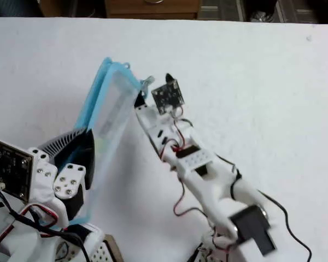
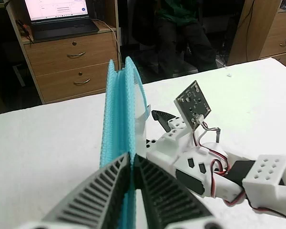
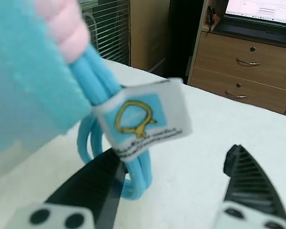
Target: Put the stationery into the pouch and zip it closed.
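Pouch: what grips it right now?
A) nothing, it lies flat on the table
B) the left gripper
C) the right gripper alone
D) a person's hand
B: the left gripper is shut on the pouch, which stands on edge; the right gripper is open beside its loop.

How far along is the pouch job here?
Packing looks done, though contents are hard to see. In hand: left claw clamps the pouch upright; right claw sits open at its cord loop. Left: zipping, whose state I cannot tell.
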### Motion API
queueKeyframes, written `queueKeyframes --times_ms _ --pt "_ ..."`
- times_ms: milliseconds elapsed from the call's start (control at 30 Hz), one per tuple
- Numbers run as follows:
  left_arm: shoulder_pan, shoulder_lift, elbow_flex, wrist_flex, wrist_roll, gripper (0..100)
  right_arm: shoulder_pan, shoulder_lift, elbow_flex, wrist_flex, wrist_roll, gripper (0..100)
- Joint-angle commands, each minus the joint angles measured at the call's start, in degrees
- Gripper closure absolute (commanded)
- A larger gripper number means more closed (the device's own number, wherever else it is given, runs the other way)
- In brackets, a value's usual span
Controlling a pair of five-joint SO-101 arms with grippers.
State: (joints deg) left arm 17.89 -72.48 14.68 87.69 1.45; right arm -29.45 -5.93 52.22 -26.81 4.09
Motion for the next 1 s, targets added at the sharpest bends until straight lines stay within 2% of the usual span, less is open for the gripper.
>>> queueKeyframes --times_ms 0,67,200,300,400,600,700,867,967 --pt "-0.2 0.2 -2.5 -1.1 0.4 98 0.2 3.8 -5.3 -3.8 -0.1 71.5" --pt "-0.4 0.2 -2.5 -1.1 0.4 98 0.2 4.5 -6.1 -4.8 -0.1 77.2" --pt "-0.5 0.3 -2.4 -1.1 0.4 98 0.7 2.6 -5.8 -4.9 0.0 99.0" --pt "-0.5 0.3 -2.4 -1.1 0.4 98 0.8 0.2 -4.6 -5.0 0.0 94.8" --pt "-0.5 0.3 -2.4 -1.1 0.4 98 0.8 -2.7 -2.8 -5.0 0.0 98.5" --pt "-0.5 0.3 -2.4 -0.9 0.2 97 3.6 -10.8 -2.1 -4.5 -0.4 98.2" --pt "-0.5 0.3 -2.2 0.6 0.2 97 4.6 -17.4 -3.3 0.8 -0.6 98.2" --pt "-0.5 0.3 -2.2 0.6 0.1 97 4.9 -28.3 -8.5 12.4 -6.9 98.2" --pt "-0.5 0.3 -2.2 0.5 0.1 97 4.9 -32.4 -13.2 17.5 -7.6 98.2"
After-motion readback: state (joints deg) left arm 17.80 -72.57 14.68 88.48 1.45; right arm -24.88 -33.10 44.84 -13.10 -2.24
